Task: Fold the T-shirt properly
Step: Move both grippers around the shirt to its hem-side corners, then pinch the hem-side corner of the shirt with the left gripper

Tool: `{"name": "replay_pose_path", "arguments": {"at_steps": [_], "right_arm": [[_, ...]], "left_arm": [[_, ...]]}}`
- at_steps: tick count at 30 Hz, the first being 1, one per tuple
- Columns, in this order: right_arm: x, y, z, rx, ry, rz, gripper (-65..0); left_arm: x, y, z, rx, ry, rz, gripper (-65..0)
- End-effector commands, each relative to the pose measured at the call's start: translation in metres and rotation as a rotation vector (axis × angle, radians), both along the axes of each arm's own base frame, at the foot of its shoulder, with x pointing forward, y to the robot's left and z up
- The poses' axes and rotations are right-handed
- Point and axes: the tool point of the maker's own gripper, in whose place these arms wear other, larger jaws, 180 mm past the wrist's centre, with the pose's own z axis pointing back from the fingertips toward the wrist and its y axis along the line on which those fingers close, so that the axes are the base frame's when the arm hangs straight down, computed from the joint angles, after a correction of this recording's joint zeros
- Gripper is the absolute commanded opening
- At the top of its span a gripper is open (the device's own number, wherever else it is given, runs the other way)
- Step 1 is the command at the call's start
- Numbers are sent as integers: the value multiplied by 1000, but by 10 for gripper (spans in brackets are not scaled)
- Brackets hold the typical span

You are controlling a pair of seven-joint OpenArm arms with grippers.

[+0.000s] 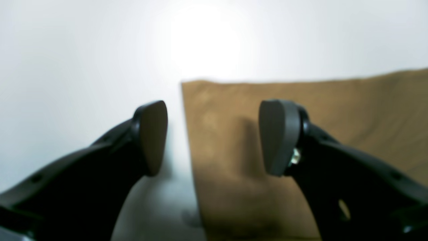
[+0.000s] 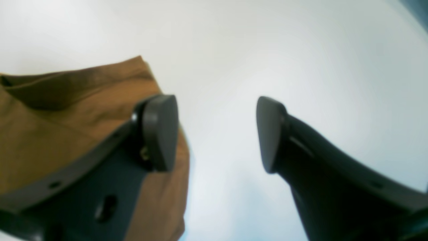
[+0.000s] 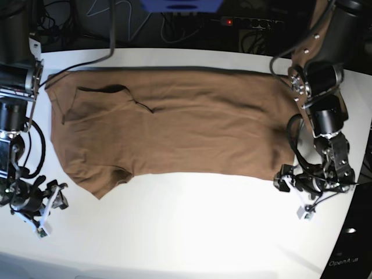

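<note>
Left gripper (image 1: pixel 214 137) jaws spread, empty, straddling T-shirt (image 3: pixel 174 131) corner; right gripper (image 2: pixel 215 134) spread, empty, beside T-shirt. Risk: snagging loose edge while moving would undo fold.

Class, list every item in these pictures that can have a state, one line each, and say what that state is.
Plain brown short-sleeved cotton T-shirt: lying flat on the white table, folded lengthwise, held by neither tool.
Left tool: open, empty, over the T-shirt's edge.
Right tool: open, empty, beside the T-shirt's edge.
</note>
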Motion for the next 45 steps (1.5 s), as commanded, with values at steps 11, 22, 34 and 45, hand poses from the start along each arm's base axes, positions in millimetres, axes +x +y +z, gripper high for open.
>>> {"name": "replay_pose_path", "arguments": {"at_steps": [11, 22, 34, 45], "right_arm": [[-1, -10, 7, 0, -44, -4, -276], [-4, -10, 3, 1, -36, -3, -276], [-4, -11, 3, -1, -36, -4, -276], [-4, -10, 3, 1, -36, -3, -276]], "left_arm": [[22, -5, 12, -61, -61, 9, -239], [19, 14, 13, -33, -63, 29, -239], [10, -3, -16, -121, -35, 41, -239], [7, -7, -23, -142, -27, 45, -239]]}}
